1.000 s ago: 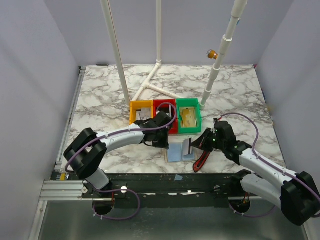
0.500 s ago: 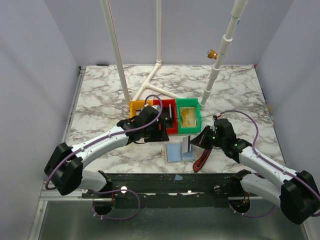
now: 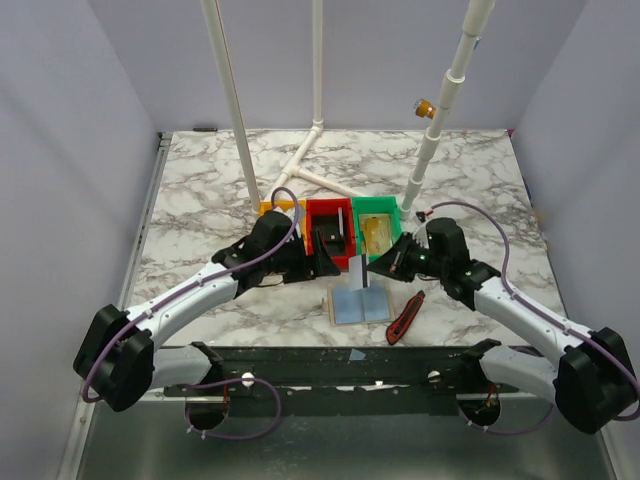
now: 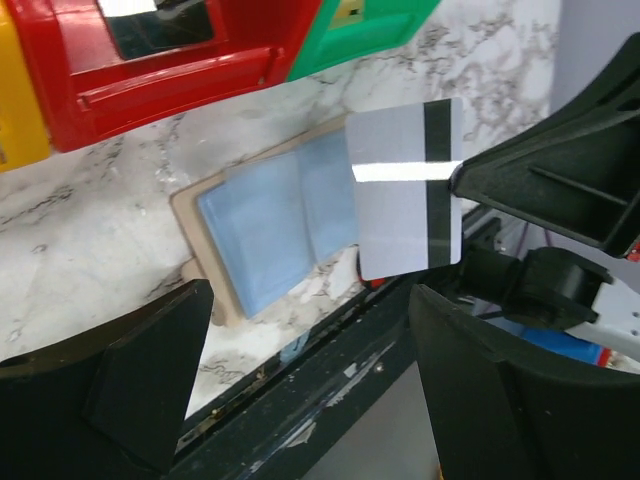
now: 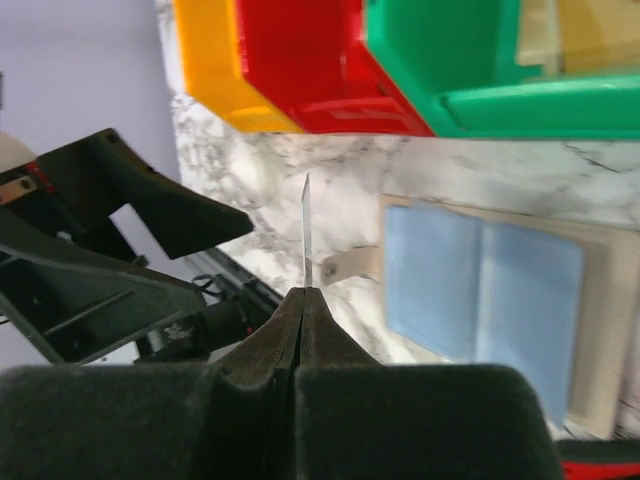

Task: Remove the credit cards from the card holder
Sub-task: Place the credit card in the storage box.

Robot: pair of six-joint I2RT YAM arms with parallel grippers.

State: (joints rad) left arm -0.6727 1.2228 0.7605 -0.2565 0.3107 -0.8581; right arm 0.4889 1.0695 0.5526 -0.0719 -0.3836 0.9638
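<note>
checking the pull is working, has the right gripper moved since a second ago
Yes: the right gripper, shut on a grey card, has moved away from its base, toward the green bin.

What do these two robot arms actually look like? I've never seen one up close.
The left arm and right arm are alike: slim white links between chunky black joints, with a thin purple cable looping alongside. The left gripper and right gripper are matte black, each with two wedge-shaped fingers.
</note>
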